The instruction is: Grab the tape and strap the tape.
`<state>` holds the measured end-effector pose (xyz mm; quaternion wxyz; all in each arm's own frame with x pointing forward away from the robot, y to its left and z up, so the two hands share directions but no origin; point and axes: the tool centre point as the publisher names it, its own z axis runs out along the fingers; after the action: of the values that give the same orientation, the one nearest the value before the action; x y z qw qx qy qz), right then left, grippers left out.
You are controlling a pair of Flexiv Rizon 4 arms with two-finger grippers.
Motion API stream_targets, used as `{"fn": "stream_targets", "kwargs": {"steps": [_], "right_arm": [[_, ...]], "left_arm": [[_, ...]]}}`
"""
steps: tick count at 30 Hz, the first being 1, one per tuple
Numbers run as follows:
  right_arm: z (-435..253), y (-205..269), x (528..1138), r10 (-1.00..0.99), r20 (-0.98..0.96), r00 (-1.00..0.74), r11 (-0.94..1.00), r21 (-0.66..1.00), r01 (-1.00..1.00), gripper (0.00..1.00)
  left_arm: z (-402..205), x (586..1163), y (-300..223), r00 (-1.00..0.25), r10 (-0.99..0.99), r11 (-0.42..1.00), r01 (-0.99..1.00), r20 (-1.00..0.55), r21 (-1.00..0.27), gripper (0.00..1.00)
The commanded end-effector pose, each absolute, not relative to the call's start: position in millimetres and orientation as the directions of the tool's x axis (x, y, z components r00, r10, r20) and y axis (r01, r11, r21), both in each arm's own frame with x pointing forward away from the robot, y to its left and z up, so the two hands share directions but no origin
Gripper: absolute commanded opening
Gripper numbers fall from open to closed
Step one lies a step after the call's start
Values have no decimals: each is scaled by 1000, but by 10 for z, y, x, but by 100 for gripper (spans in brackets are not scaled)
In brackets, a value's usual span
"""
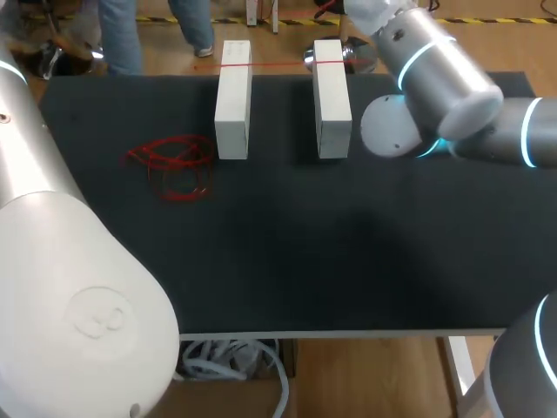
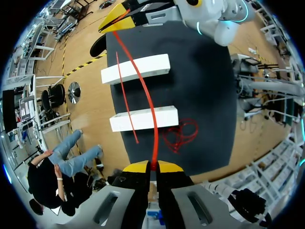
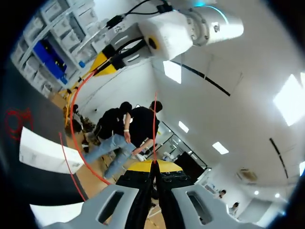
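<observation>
A thin red tape [image 2: 145, 90] stretches in a curve over two white blocks [image 2: 143, 67] [image 2: 157, 118] on the black table. My left gripper [image 2: 153, 165] is shut on one end of it, beyond the nearer block. My right gripper [image 2: 116, 20] holds the other end past the farther block. In the right wrist view, the right gripper [image 3: 153, 164] is shut on the tape [image 3: 78, 143], which loops across to the left gripper [image 3: 102, 64]. In the head view the tape [image 1: 278, 64] crosses the far ends of both blocks [image 1: 233, 104] [image 1: 332, 100]. A separate strip lies across both blocks beside the main strand.
A tangled heap of red tape [image 1: 174, 161] lies on the black table [image 1: 305, 244], left of the left block. My right arm's elbow [image 1: 435, 87] hangs over the table's far right. The left arm's bulk fills the near left corner.
</observation>
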<state>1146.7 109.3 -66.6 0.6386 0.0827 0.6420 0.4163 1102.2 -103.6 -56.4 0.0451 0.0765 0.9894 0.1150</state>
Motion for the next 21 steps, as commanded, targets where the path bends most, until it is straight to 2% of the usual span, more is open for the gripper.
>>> {"fn": "stream_targets", "kwargs": {"steps": [1, 12, 21], "right_arm": [[-648, 1290, 11485, 622, -779, -87, 728, 615, -305, 0], [-687, 1604, 11334, 699, -703, -129, 662, 705, -255, 0], [-626, 1488, 11383, 686, -727, -5, 701, 663, -261, 0]], "left_arm": [[-551, 11019, -1040, -985, 160, 961, 140, -69, 238, 0], [-551, 11019, -1040, -985, 160, 961, 140, -69, 238, 0], [-551, 11019, -1040, -985, 160, 961, 140, -69, 238, 0]]}}
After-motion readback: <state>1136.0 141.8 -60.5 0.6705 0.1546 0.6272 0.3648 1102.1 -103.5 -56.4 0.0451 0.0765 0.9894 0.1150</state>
